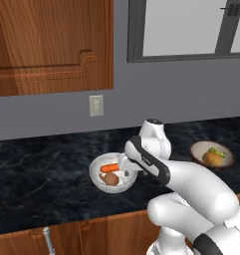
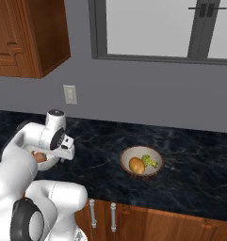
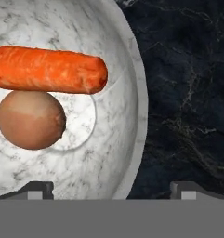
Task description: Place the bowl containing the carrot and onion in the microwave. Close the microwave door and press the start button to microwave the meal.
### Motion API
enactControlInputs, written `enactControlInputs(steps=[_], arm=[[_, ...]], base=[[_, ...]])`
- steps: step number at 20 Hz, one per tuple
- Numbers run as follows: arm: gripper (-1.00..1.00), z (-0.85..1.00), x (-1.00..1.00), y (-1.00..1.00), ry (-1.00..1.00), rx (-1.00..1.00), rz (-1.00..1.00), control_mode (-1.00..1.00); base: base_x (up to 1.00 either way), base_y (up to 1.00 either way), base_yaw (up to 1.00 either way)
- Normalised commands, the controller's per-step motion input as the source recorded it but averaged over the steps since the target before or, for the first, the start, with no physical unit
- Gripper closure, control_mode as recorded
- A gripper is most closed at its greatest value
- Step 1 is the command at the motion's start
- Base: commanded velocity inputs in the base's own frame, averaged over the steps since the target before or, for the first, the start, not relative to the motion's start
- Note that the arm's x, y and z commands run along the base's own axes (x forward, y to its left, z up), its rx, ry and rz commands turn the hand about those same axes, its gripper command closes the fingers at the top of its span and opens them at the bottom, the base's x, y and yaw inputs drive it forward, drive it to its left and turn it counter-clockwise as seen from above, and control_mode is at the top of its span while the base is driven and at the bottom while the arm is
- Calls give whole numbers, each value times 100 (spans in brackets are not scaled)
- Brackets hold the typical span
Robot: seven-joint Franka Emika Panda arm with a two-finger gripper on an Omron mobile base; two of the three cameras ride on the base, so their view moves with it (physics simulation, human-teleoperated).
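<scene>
The bowl (image 1: 113,173) sits on the dark marble bench (image 1: 37,169), below the wall outlet (image 1: 96,105), and the arm is bent low over its near-right rim. The jaws (image 3: 111,188) stand open, one tip inside the bowl and one outside over the bench, so the rim runs between them: that looks like a set-up for a rim pinch, the sensible way to lift a wide shallow dish without disturbing the food. Nothing is gripped yet, as far as the tips show. Inside, the carrot (image 3: 48,69) lies across the bowl with the onion (image 3: 30,119) touching it on one side, both well back from the rim being approached. The hand view gives that straddle plainly, which the left base view cannot, since the wrist covers the rim there. The left base view instead places the bowl on the bench. The right base view adds the brown-rimmed bowl (image 2: 141,163) with broccoli and a potato, well apart to the right, and hides most of the marbled one behind the arm.
</scene>
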Motion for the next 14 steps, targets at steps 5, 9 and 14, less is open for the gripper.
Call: enactControlInputs(steps=[5, 9, 14], arm=[[-100, -22, 1, 0, 0, 0, 0, -100], [100, -20, 2, 3, -1, 0, 0, -100], [100, -6, 1, 2, 0, 0, 0, -100]], base=[[0, 0, 0], [0, 0, 0], [0, 0, 0]])
